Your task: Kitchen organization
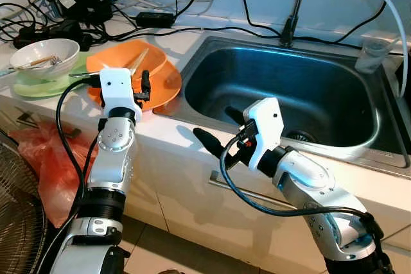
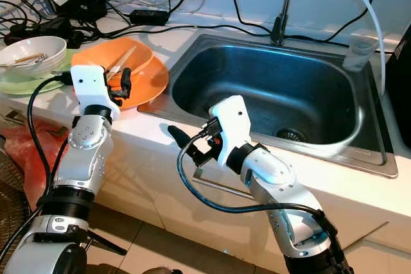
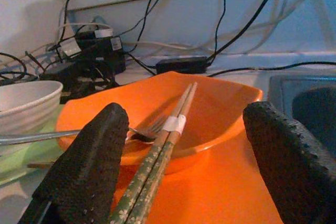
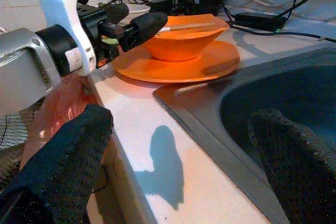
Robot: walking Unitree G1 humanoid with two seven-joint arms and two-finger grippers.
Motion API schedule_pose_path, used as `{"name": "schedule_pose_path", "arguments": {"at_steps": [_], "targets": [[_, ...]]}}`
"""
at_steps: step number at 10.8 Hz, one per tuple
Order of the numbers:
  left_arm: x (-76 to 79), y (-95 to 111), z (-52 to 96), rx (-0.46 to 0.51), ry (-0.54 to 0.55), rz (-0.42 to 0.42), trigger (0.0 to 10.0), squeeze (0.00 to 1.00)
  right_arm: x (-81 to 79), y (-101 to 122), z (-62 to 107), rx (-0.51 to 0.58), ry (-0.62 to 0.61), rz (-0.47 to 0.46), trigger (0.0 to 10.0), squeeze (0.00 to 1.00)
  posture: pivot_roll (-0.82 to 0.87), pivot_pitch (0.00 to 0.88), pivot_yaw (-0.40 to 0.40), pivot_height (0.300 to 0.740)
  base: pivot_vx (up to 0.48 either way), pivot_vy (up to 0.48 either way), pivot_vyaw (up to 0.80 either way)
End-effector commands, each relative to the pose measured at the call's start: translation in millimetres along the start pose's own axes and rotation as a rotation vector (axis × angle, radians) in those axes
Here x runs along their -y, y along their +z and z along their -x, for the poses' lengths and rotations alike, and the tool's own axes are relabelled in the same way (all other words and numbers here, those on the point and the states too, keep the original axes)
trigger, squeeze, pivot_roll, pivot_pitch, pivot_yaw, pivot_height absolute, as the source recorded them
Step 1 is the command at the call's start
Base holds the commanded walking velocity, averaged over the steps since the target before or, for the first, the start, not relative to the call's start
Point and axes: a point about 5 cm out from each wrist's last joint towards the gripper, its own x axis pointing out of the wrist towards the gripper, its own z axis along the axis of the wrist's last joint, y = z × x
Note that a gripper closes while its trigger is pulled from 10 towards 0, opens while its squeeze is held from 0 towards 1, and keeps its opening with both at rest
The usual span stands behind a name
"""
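The left gripper [image 3: 178, 177], jaws spread, faces the taped pair of wooden chopsticks [image 3: 169, 145] lying in the shallow orange plastic bowl [image 1: 131, 62], their length running away between its fingers; the right gripper [image 4: 173, 166], also spread, hovers near the steel sink [image 1: 359, 142].

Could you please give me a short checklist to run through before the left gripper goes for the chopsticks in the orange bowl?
1. Left gripper open: ok, black fingers spread either side of the chopsticks.
2. Pair of patterned wooden chopsticks in line between the fingers: ok.
3. Metal fork lying against the chopsticks in the orange bowl: not ok, it may get caught.
4. Orange bowl sits on the flat orange plate: ok.
5. Right gripper away from the bowl, open at the steel sink edge: ok.
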Motion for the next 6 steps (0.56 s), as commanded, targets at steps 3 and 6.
{"name": "schedule_pose_path", "arguments": {"at_steps": [3,6], "targets": [[-4.7,19,-8.3,0.079,0.017,-0.018,10.0,0.0,-3.9,7,-2.0,0.033,0.011,0.027,10.0,0.0,0.04,0.0,0.034,0.74,0.0,0.0,0.0],[-6.6,30,-8.3,0.136,0.027,-0.024,10.0,0.0,-4.4,7,-2.8,0.037,0.01,0.033,10.0,0.0,0.04,0.0,0.035,0.74,0.0,0.0,0.0]]}}
